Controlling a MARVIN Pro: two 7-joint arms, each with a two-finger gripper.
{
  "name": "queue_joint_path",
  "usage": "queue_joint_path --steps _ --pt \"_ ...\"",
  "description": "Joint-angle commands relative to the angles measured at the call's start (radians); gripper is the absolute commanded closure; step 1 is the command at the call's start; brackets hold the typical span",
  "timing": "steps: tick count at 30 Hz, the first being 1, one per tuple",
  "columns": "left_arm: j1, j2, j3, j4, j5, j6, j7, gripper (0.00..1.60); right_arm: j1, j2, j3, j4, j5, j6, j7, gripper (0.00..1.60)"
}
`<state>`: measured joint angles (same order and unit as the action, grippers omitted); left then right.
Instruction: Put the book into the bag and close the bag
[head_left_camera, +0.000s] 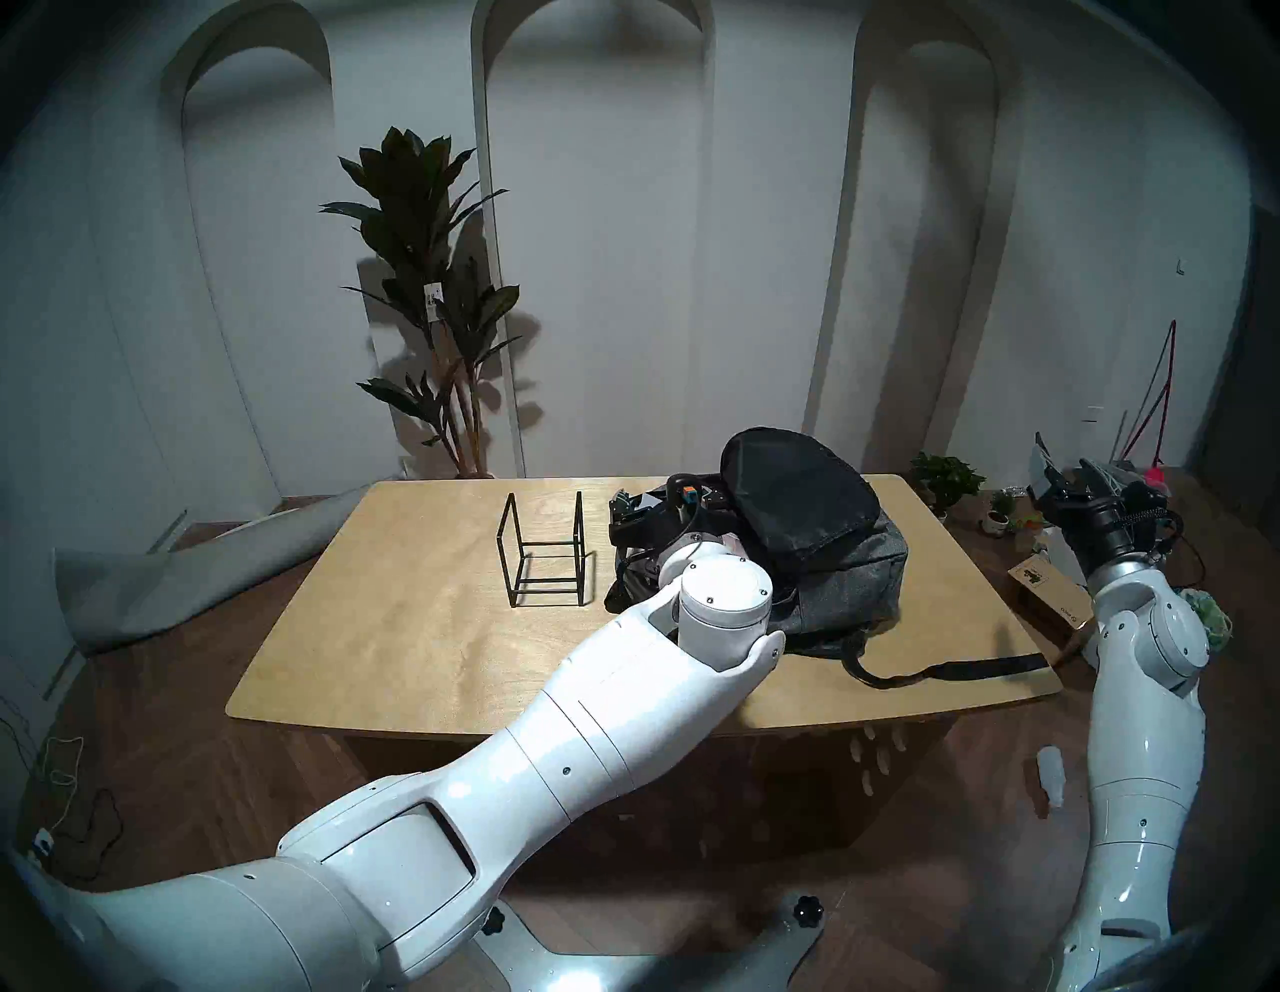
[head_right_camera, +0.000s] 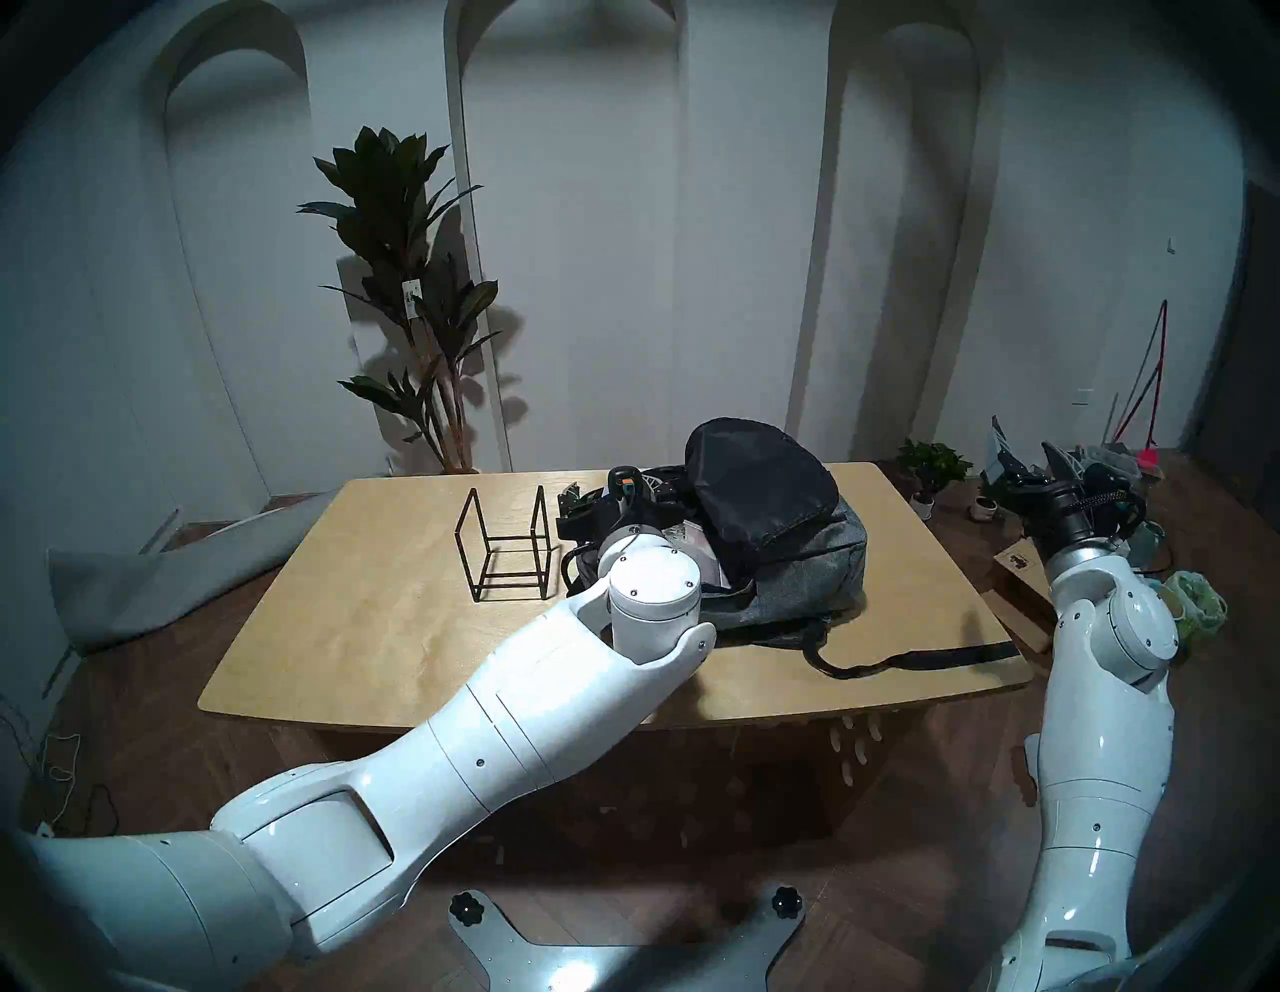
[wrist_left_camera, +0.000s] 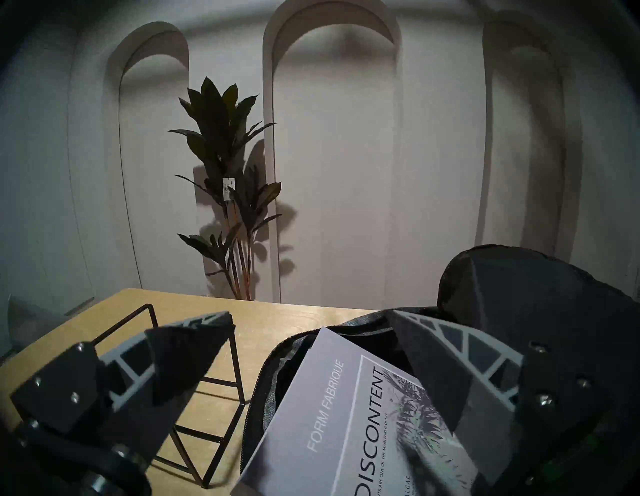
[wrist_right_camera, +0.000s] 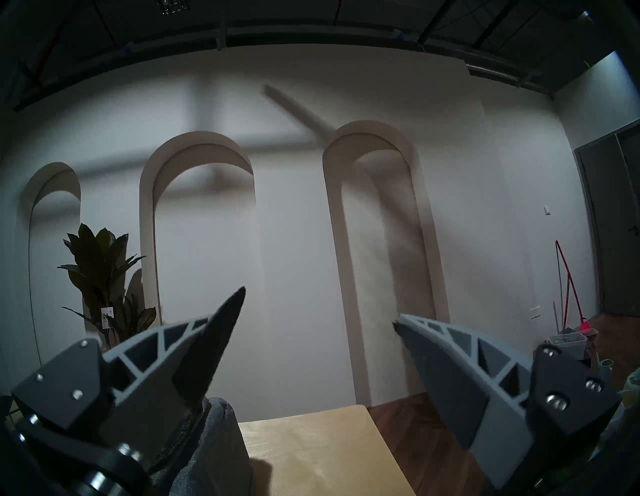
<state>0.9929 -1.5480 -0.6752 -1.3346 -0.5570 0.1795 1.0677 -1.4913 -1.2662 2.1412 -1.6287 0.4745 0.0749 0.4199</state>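
Note:
The grey backpack (head_left_camera: 852, 575) lies on the wooden table (head_left_camera: 415, 623) with its black-lined flap (head_left_camera: 796, 492) thrown up and open. The white book (wrist_left_camera: 346, 415), cover "DISCONTENT" up, lies in the bag's open mouth, one corner poking out past the zipper edge. My left gripper (wrist_left_camera: 308, 317) hovers over that opening with its fingers wide apart; the right finger (wrist_left_camera: 433, 363) is above the book's cover. It also shows in the head view (head_left_camera: 637, 512). My right gripper (head_left_camera: 1063, 471) is raised off the table's right side, open and empty (wrist_right_camera: 318, 306).
A black wire-frame stand (head_left_camera: 544, 554) stands left of the bag. A black strap (head_left_camera: 970, 668) trails to the table's front right edge. A cardboard box (head_left_camera: 1046, 589) and small potted plants (head_left_camera: 945, 478) sit on the floor at the right. A tall plant (head_left_camera: 429, 312) stands behind the table.

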Motion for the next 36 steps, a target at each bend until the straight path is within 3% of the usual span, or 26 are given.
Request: queue_joint_path --steps 1,9,14,23,29,36 --pt "-0.025 0.035 0.019 0.017 0.054 -0.019 0.006 0.00 0.014 -0.010 -0.008 -0.027 -0.009 -0.014 -0.019 0.00" --pt "-0.040 0.124 0.046 0.061 0.127 -0.046 0.005 0.00 0.009 -0.023 -0.034 -0.047 -0.016 -0.013 -0.037 0.00" --pt "-0.036 0.178 0.027 0.010 0.132 -0.059 0.011 0.00 0.007 -0.034 -0.052 -0.061 -0.029 -0.012 -0.050 0.00" --pt "0.033 0.309 -0.015 -0.108 0.104 -0.067 -0.134 0.00 0.001 -0.066 -0.092 -0.114 -0.055 -0.009 -0.078 0.00" --pt "0.057 0.381 0.003 -0.098 0.110 -0.115 -0.217 0.00 -0.010 -0.087 -0.108 -0.158 -0.073 -0.004 -0.105 0.00" --pt "0.056 0.402 -0.006 -0.058 0.111 -0.181 -0.280 0.00 -0.028 -0.111 -0.127 -0.207 -0.099 0.005 -0.141 0.00"
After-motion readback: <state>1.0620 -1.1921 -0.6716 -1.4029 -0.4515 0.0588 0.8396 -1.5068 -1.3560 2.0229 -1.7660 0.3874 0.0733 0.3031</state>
